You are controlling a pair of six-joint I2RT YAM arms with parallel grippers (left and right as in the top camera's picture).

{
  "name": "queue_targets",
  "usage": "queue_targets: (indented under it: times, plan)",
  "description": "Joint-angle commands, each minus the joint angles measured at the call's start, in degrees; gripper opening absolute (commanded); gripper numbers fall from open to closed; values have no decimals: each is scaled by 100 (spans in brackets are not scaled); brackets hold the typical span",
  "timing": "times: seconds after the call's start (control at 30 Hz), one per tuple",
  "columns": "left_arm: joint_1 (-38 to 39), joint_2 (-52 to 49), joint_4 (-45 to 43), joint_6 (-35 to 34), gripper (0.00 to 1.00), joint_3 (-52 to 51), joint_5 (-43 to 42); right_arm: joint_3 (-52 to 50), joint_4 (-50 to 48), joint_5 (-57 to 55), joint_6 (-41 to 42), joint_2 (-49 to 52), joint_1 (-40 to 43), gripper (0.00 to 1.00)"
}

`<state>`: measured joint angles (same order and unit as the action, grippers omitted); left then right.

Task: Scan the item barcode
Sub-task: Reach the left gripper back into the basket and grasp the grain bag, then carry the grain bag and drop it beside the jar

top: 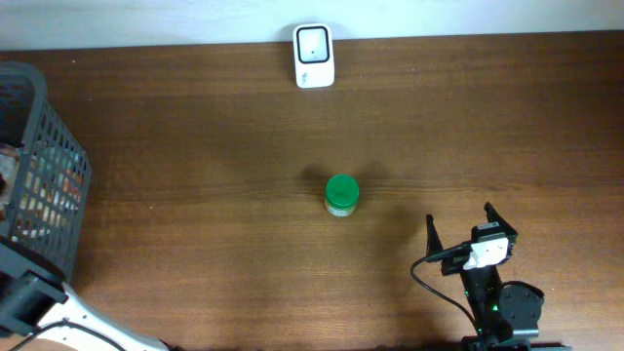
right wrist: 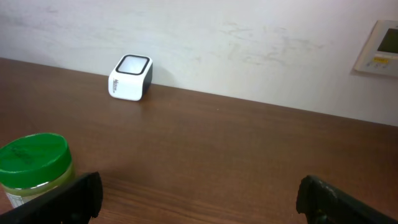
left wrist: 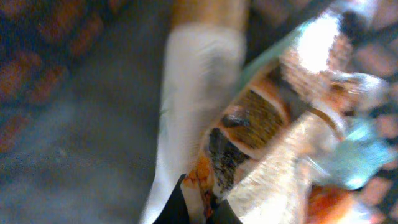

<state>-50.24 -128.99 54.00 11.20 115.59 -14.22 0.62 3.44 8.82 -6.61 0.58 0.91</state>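
Find left jaws pressed together amid blurred packets (left wrist: 255, 124) in basket (top: 58, 166); find right jaws spread, near green-lidded jar (top: 341, 194) on worktop (top: 195, 214).

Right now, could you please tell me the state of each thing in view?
Jar: upright, green lid on, untouched.
Scanner: standing, window facing up, untouched.
Basket: upright, partly filled.
Packets: piled loosely in the basket, blurred.
Right hand: open, empty, near the jar.
Left hand: shut among the packets; whether it holds one is unclear.
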Motion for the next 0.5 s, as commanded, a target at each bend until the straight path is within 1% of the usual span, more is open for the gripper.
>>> queue_targets:
  times: [0.0,0.1,0.2,0.3,0.4,0.47]
  plan:
    - [48,837,-33,-564,0,551,-341,-31,33,-48,2,-37,-52,99]
    - [48,1233,-39,-575,0,603,-341,-31,31,-50,2,-37,-52,98]
    - [59,1617,-74,-1115,0,610,-457,-31,33,-50,2,-39,-52,99]
    - [63,2441,-341,-1633,0,629,-669,-31,33,-50,4,-37,-52,99]
    - [144,3333,-391,-1725,0,629,-1045,-31,33,-50,2,-39,-52,98]
    - [361,3840,-122,-1790,0,629,-1342,-31,31,-50,4,-39,-52,98]
